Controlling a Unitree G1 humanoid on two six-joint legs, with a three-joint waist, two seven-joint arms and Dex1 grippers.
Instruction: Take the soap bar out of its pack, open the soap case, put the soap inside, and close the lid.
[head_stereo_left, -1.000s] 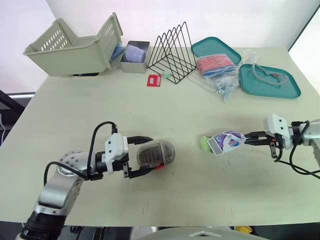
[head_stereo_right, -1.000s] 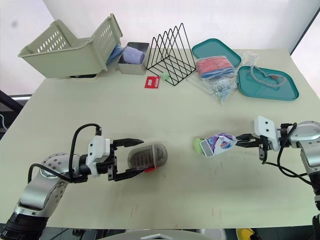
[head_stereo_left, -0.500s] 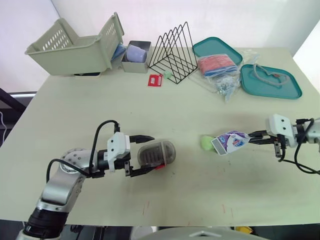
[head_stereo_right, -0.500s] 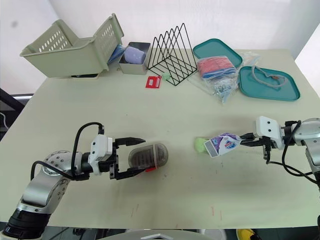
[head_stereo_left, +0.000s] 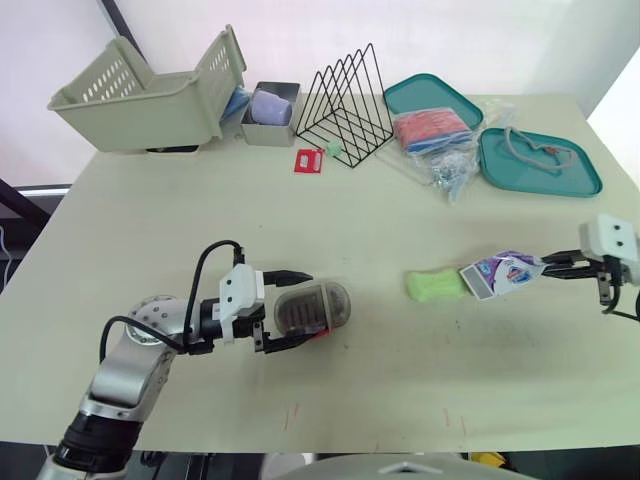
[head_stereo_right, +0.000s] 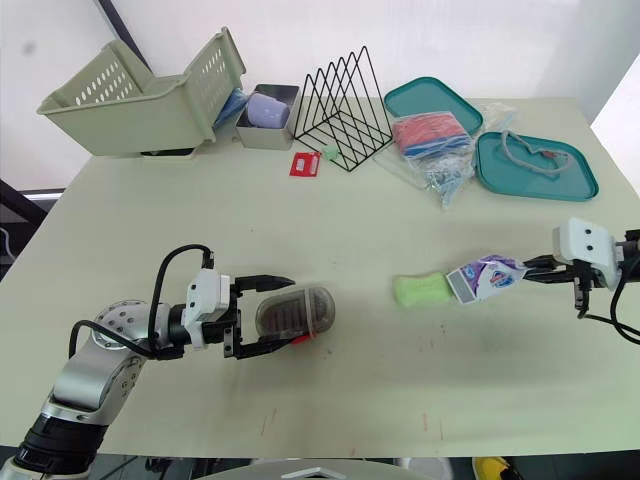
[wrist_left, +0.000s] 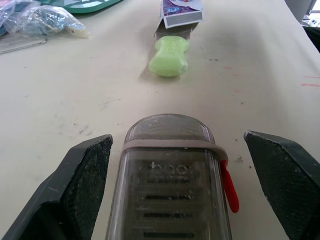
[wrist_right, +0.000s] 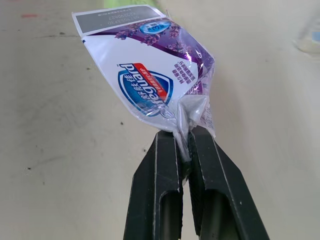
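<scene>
1 soap bar (head_stereo_left: 436, 285) lying free; R hand (wrist_right: 183, 142) pinching 1 pack (head_stereo_left: 500, 273); L hand (head_stereo_left: 301, 308) wide around 1 case (wrist_left: 169, 165).

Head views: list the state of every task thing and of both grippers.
soap bar: out of its pack, lying bare on the table.
soap pack: open at one end, other end pinched in the right gripper.
soap case: lid shut, on the table.
left gripper: open, a finger either side of the soap case.
right gripper: shut on the soap pack.
</scene>
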